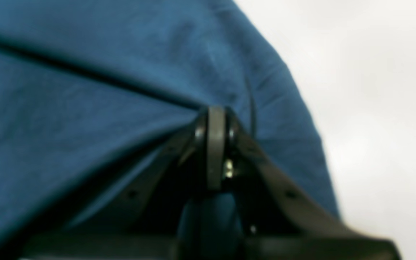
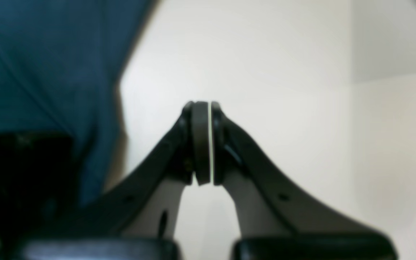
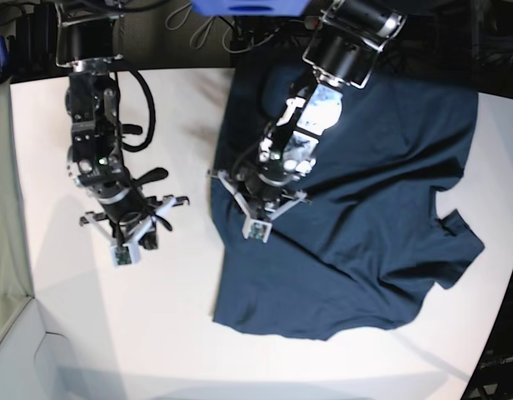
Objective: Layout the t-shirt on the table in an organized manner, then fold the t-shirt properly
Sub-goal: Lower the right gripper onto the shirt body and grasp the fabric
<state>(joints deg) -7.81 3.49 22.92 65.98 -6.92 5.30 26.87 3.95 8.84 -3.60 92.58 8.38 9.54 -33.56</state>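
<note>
The dark navy t-shirt (image 3: 373, 183) lies spread but rumpled on the right half of the white table (image 3: 115, 333), one sleeve pointing right. My left gripper (image 3: 255, 231) sits at the shirt's left edge. In the left wrist view its jaws (image 1: 216, 112) are shut, and the cloth (image 1: 85, 90) draws into creases that meet at the fingertips. My right gripper (image 3: 123, 254) hovers over bare table, well left of the shirt. Seen from the right wrist, this gripper (image 2: 203, 106) is shut with nothing in it, and the shirt (image 2: 49, 54) fills the left side.
Cables and dark equipment (image 3: 215, 25) crowd the back edge of the table. The table's curved edge (image 3: 27, 292) runs down the left, with a lower white surface (image 3: 15, 358) beyond it. Bare tabletop (image 2: 265, 54) surrounds the right gripper.
</note>
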